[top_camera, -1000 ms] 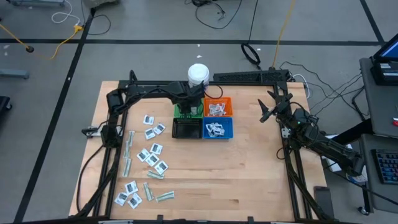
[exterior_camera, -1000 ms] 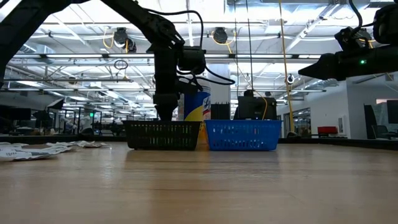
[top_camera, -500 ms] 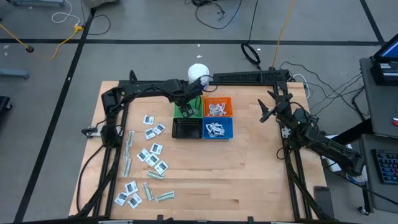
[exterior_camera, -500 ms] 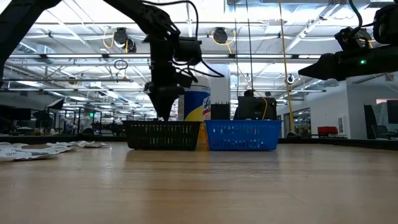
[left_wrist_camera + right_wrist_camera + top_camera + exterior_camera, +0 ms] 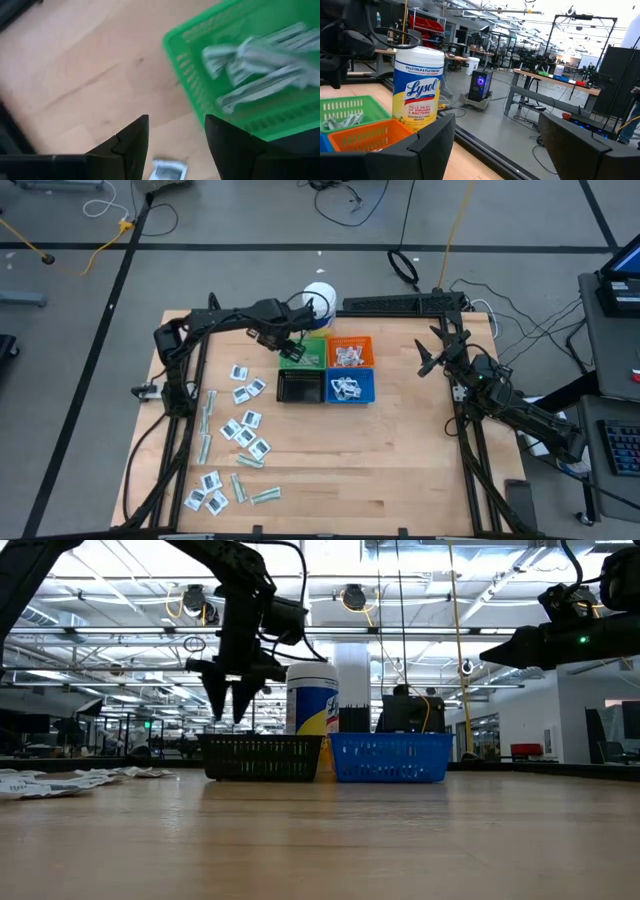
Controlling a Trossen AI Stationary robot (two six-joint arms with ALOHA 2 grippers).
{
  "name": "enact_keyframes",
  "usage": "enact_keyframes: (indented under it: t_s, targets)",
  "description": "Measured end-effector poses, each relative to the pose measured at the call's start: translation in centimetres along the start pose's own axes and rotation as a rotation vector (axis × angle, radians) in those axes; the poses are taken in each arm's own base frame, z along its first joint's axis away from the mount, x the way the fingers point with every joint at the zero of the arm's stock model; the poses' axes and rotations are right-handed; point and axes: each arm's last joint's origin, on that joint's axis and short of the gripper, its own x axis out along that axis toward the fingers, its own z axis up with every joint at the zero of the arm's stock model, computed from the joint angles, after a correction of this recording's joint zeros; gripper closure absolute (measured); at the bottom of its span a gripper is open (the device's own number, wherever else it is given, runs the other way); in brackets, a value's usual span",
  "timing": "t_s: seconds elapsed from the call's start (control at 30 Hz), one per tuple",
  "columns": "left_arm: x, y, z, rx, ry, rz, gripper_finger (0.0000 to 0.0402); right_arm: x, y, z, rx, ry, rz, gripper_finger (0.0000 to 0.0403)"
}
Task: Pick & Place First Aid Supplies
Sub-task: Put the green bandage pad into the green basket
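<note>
The first aid supplies (image 5: 245,430) are white sachets and pale-green strips lying loose on the left half of the table. Several more strips (image 5: 260,60) lie inside the green bin (image 5: 312,355). My left gripper (image 5: 292,350) hangs pointing down above the table, just off the green bin's left wall (image 5: 190,85). It is open (image 5: 228,700), with nothing between its fingers (image 5: 176,140). One white sachet (image 5: 167,170) lies on the wood below it. My right gripper (image 5: 428,358) waits open (image 5: 495,150) at the table's right side, held high and level.
Orange (image 5: 350,352), black (image 5: 299,386) and blue (image 5: 350,387) bins sit packed against the green one. A white tub with a blue label (image 5: 320,298) stands behind them at the far edge. Bare wood stretches across the table's middle and near right.
My left gripper has come up out of the green bin and gone toward the table's left edge, rolling about its own axis. Its fingertips, close together a second ago in the low view, now stand apart.
</note>
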Motion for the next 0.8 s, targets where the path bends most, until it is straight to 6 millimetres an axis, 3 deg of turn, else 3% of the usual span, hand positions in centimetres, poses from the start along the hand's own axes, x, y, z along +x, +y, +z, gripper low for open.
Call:
enact_keyframes:
  t_s: [0.27, 0.6, 0.8]
  targets:
    - [-0.6, 1.3, -1.6, -0.047, 0.053, 0.017, 0.0173, 0.0, 0.0, 0.0, 0.0, 0.0, 0.001, 0.0124]
    - [0.2, 3.0, -7.4, -0.084, 0.054, 0.017, 0.0143, 0.0, 0.0, 0.1, 0.002, -0.008, -0.001, 0.0124]
    - [1.2, 4.5, -11.2, -0.152, 0.082, 0.04, 0.0148, 0.0, 0.0, 0.1, 0.002, -0.006, -0.001, 0.0124]
